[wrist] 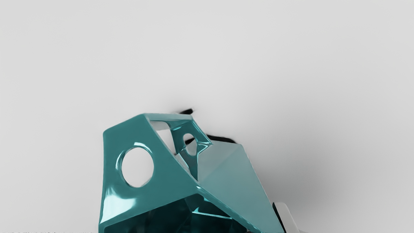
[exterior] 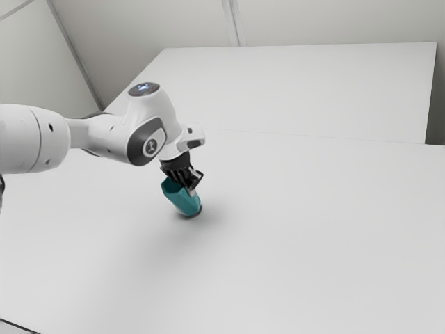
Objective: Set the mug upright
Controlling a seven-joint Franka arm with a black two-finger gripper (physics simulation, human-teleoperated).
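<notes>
The teal, faceted mug (exterior: pixel 182 200) stands tilted on the table in the exterior view, its mouth toward the upper left and its base low at the right. At its rim, the black gripper (exterior: pixel 192 189) reaches down from above. In the wrist view the mug (wrist: pixel 174 174) shows its handle with a round hole and part of its dark inside. There the gripper (wrist: pixel 267 226) is shut on the mug's wall, with one fingertip (wrist: pixel 287 215) against the outside; the other is mostly hidden by the mug.
The white table (exterior: pixel 313 243) spreads around the mug, with a soft shadow beside the base. A pale raised panel or surface (exterior: pixel 299 87) lies beyond, toward the exterior view's top. The arm comes in from the exterior view's left.
</notes>
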